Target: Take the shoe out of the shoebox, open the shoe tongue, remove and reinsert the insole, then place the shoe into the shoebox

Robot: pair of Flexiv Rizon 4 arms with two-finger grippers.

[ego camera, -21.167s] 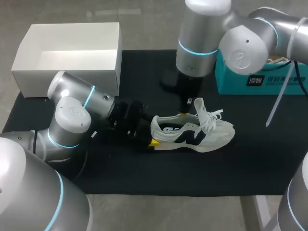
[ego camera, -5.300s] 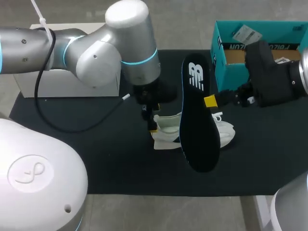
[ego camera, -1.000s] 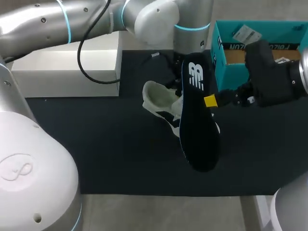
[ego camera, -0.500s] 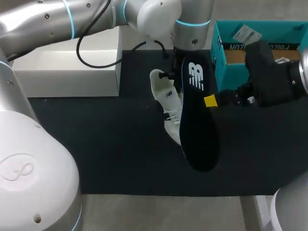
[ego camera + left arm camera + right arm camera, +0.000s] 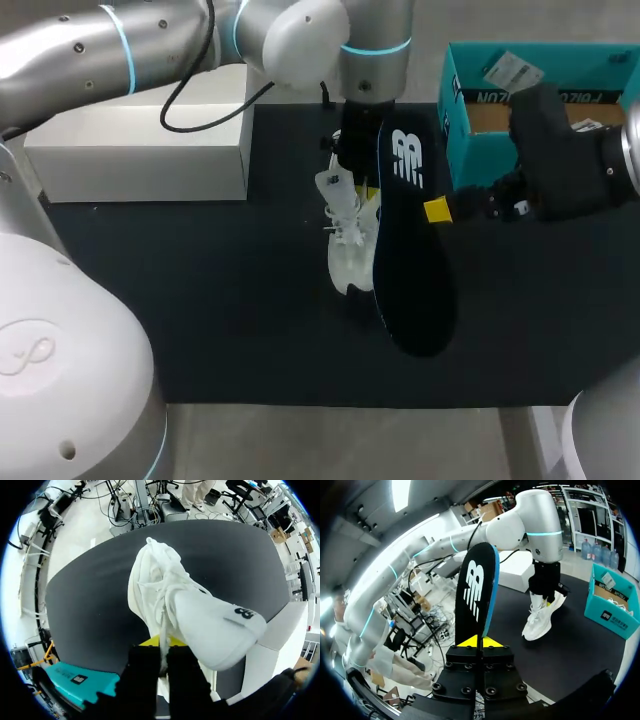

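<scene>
Shoe (image 5: pixel 345 250): swung from lying sideways to hanging toe-down over the counter (image 5: pixel 200 300), my left claw (image 5: pixel 159 645) clamped at its opening.
Insole (image 5: pixel 410 250): lifted, upright, pinched in my right claw (image 5: pixel 480 641), just beside the shoe.
Meaning: probably lining up for reinsertion.

The shoe (image 5: pixel 345 245) is at the frame's centre over the mat (image 5: pixel 200 300), toe toward the lower edge, with the insole (image 5: pixel 410 260) just right of it. A box (image 5: pixel 140 140) sits upper left and the shoebox (image 5: pixel 470 60) upper right.
</scene>
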